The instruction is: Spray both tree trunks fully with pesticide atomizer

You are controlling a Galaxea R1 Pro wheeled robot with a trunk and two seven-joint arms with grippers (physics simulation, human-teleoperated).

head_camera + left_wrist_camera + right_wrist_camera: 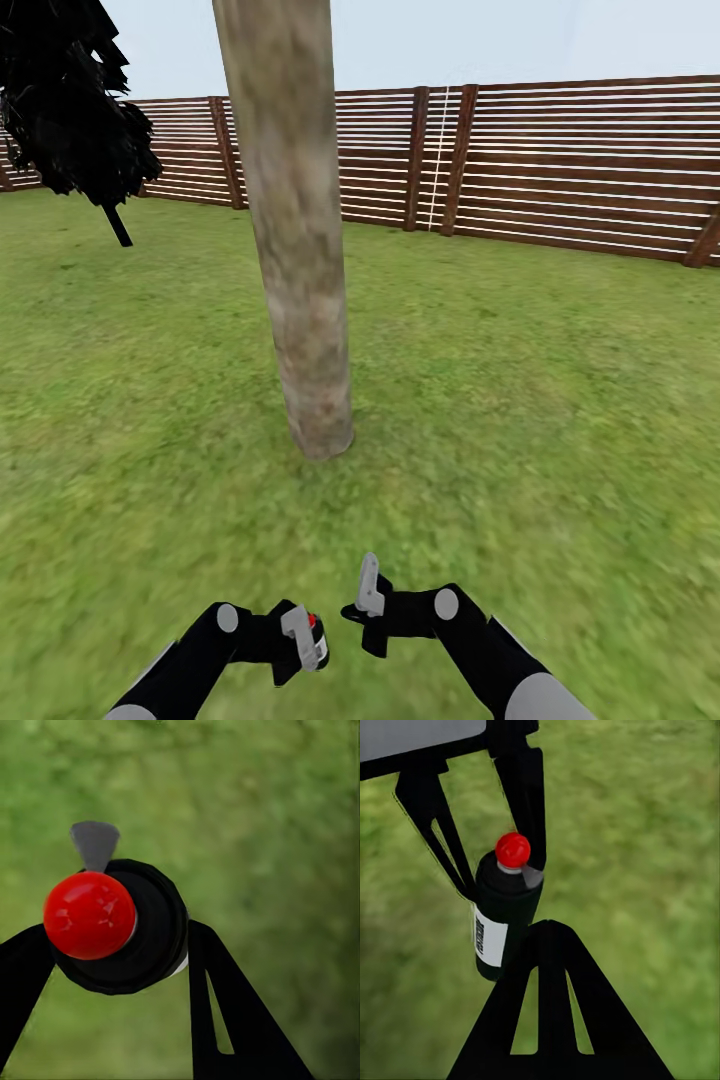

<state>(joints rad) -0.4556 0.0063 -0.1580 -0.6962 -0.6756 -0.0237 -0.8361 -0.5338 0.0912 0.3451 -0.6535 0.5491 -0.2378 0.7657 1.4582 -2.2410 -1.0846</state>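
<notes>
One tree trunk (300, 250), thick with mottled grey-brown bark, rises from the lawn straight ahead of me in the head view, a little over an arm's reach away. My left gripper (300, 640) (118, 934) is shut on the pesticide atomizer (312, 622) (150, 937), a small black bottle with a red cap (90, 915) and a grey nozzle (95, 844). The right wrist view shows the atomizer (502, 915) upright between the left fingers (521, 787). My right gripper (370, 600) (547, 926) hangs just beside it, shut on nothing. Pesticide is in view.
Green lawn (520, 420) spreads all around the trunk. A brown fence of horizontal slats (560, 160) closes the back. A dark-leaved plant on a thin stem (70, 100) stands at the far left.
</notes>
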